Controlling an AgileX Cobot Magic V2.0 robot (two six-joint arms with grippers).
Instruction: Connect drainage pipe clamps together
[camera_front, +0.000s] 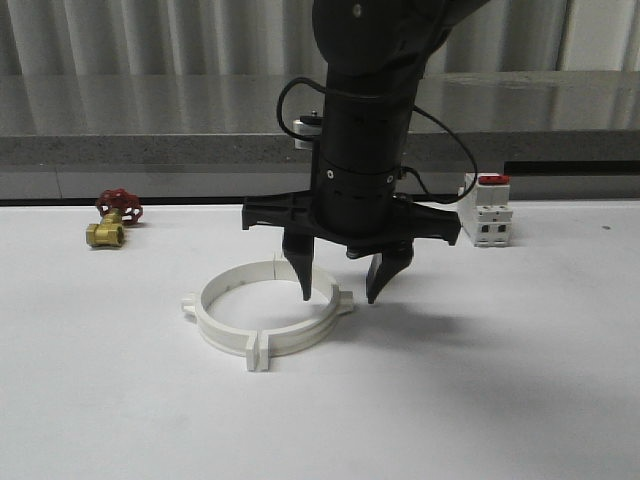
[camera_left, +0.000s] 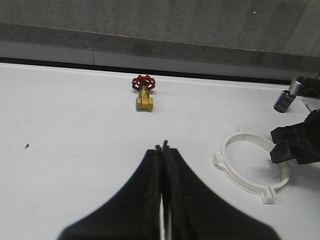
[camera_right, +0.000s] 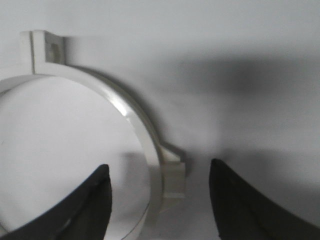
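White table (camera_front: 520, 400) holds joined clamps (camera_front: 265, 318); right hand (camera_front: 340, 290) straddles their rim, open.

white clamps (camera_front: 266, 318) joined, lying flat

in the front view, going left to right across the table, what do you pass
brass valve with red handwheel → drainage pipe clamps, set together as a ring → right gripper, open, straddling the ring's right side → white breaker with red top

A brass valve (camera_front: 112, 220) and white breaker (camera_front: 487, 209) sit on the table (camera_front: 500, 400).
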